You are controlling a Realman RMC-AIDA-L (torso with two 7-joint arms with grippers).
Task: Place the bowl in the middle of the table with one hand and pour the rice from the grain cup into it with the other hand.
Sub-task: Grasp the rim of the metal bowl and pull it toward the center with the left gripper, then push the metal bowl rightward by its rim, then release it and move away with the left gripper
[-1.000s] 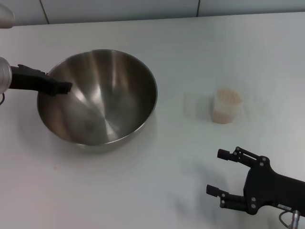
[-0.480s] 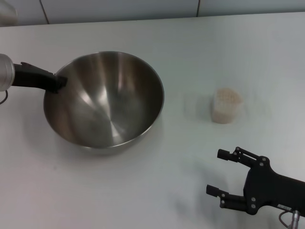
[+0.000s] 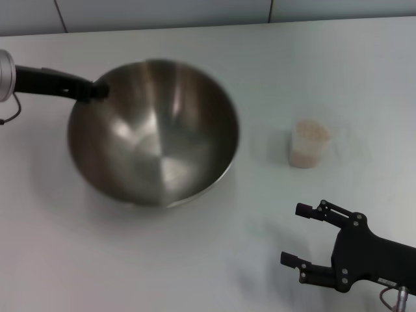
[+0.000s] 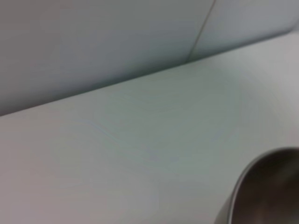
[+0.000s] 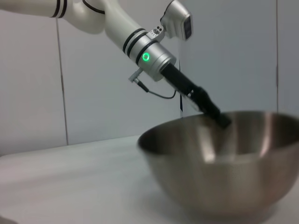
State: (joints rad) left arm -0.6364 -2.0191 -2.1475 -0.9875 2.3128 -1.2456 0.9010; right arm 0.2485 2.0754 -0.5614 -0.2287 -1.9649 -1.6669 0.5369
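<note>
Head view: the table [image 3: 195,260], matte white-grey, carries everything I need to account for. The largest item on it is the stainless-steel mixing bowl [image 3: 153,133], which sits left of centre and is blurred along its rim. I judge it to be in transit toward the middle, not yet set down in its final spot.

My left gripper [image 3: 97,91] has the bowl by its far-left rim, with the dark finger reaching over the edge. The right wrist view confirms this: the black finger dips inside the bowl [image 5: 219,172] at the rim, fingers closed on the thin metal wall. A rim pinch is the sensible hold here, since the bowl is far too wide to span. In the left wrist view only a curved sliver of the bowl [image 4: 261,191] shows.

My right gripper [image 3: 302,237] waits low at the near right, fingers spread apart and holding nothing, well clear of the bowl's path. I read this as staged for the pour.

The grain cup [image 3: 307,144] stands upright to the right of the bowl, apart from it and beyond the right gripper. The rice [image 3: 311,131] fills it to near the brim, untouched.
</note>
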